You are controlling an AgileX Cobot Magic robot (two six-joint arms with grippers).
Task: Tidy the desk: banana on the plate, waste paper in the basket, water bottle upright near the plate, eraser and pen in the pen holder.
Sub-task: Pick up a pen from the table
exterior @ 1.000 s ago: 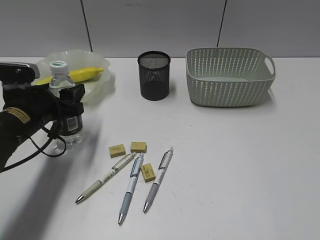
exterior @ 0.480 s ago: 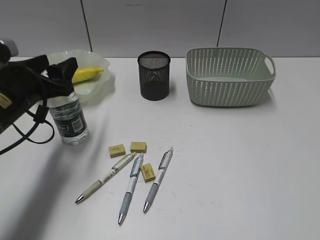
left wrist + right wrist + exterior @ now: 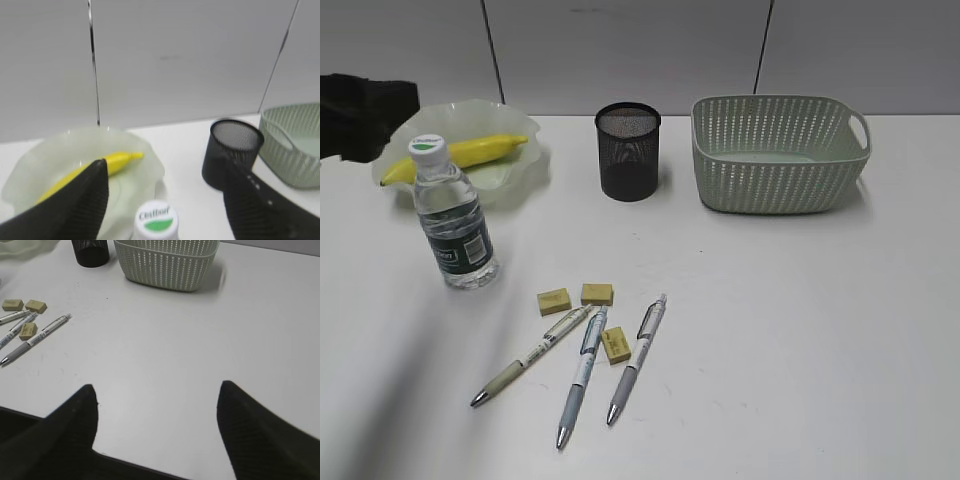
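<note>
Left gripper (image 3: 162, 200) spread wide above the water bottle (image 3: 451, 215), fingers clear of the cap at 9 and 3 o'clock. Right gripper (image 3: 156, 427) likewise spread, over bare table (image 3: 800, 330). Bottle upright at 6 o'clock of the plate (image 3: 520, 170), close by. Banana (image 3: 455, 155) on that plate. Pen holder (image 3: 628, 152) at 3 o'clock of the plate, basket (image 3: 778, 152) further at 3. Three pens (image 3: 583, 365) and three erasers (image 3: 597, 294) loose at 6 o'clock of the holder.
</note>
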